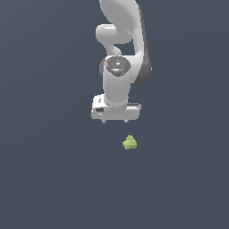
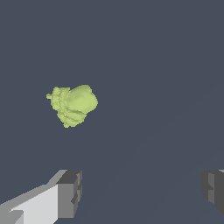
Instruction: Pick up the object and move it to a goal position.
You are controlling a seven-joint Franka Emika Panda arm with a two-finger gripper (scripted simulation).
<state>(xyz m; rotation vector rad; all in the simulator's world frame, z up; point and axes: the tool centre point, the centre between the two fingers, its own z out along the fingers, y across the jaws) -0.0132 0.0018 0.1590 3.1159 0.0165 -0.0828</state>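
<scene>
The object (image 1: 129, 142) is a small lumpy yellow-green blob lying on the dark grey floor. It also shows in the wrist view (image 2: 72, 105). My white gripper (image 1: 115, 121) hangs above the floor, behind the object and slightly toward the exterior view's left of it. Its jaws are spread wide apart and hold nothing. In the wrist view the gripper (image 2: 142, 192) shows two dark fingertips (image 2: 70, 192), and the object lies ahead of them, outside the gap between them.
The white arm (image 1: 120, 49) rises behind the gripper toward the top of the exterior view. A plain dark grey floor (image 1: 53, 179) surrounds the object.
</scene>
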